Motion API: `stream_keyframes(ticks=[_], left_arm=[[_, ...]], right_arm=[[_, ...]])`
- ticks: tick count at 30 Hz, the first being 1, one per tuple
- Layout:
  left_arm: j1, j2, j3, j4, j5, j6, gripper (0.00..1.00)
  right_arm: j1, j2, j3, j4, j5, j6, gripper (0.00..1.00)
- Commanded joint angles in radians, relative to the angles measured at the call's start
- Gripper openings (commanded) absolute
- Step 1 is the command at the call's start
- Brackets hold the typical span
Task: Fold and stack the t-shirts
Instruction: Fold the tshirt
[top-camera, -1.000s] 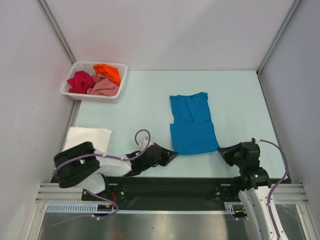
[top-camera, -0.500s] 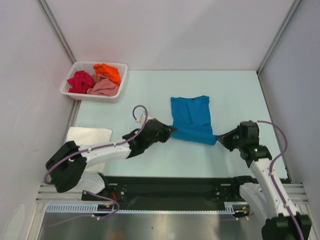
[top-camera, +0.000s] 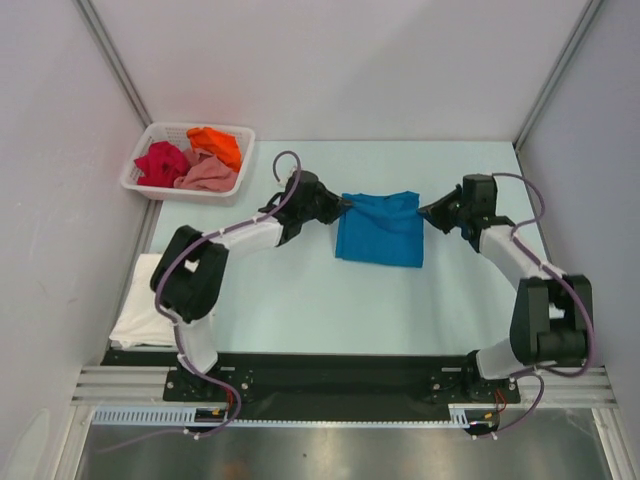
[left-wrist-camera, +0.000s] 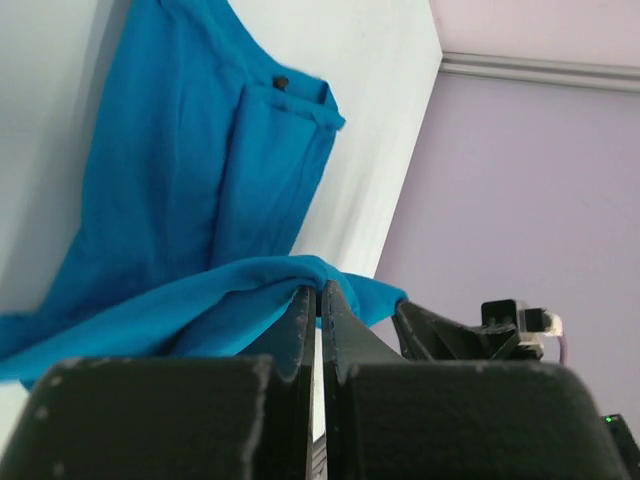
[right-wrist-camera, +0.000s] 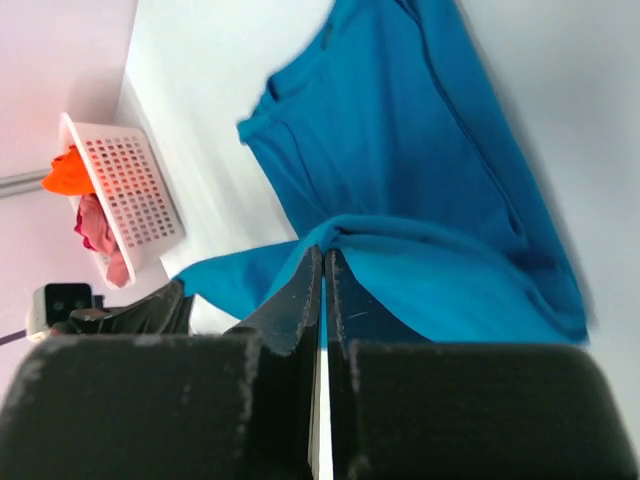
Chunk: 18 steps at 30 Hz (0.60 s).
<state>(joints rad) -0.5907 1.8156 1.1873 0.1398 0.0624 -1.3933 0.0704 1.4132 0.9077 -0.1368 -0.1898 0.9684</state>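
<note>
- We see the left claw (top-camera: 344, 204) clamped on the blue t-shirt (top-camera: 380, 235) at its far left corner.
- The right claw (top-camera: 424, 212) pinches its far right corner (cloth doubled over).

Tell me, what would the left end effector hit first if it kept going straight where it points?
The left end effector is pinching the blue t-shirt at its edge. Straight on, slanting down, it would probably meet that shirt or the table top under it, passing below the right end effector.
</note>
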Motion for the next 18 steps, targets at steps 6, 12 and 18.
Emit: stream_keyframes(ticks=[6, 12, 18], left_arm=[[0.083, 0.192, 0.178, 0.075, 0.145, 0.025, 0.0], [0.117, 0.347, 0.326, 0.089, 0.227, 0.048, 0.0], [0.143, 0.425, 0.393, 0.141, 0.267, 0.063, 0.0]], right_arm=[[-0.029, 0.268, 0.233, 0.126, -0.062, -0.045, 0.0], [-0.061, 0.395, 0.318, 0.157, -0.116, -0.03, 0.0], [-0.063, 0.493, 0.388, 0.198, -0.134, -0.034, 0.0]])
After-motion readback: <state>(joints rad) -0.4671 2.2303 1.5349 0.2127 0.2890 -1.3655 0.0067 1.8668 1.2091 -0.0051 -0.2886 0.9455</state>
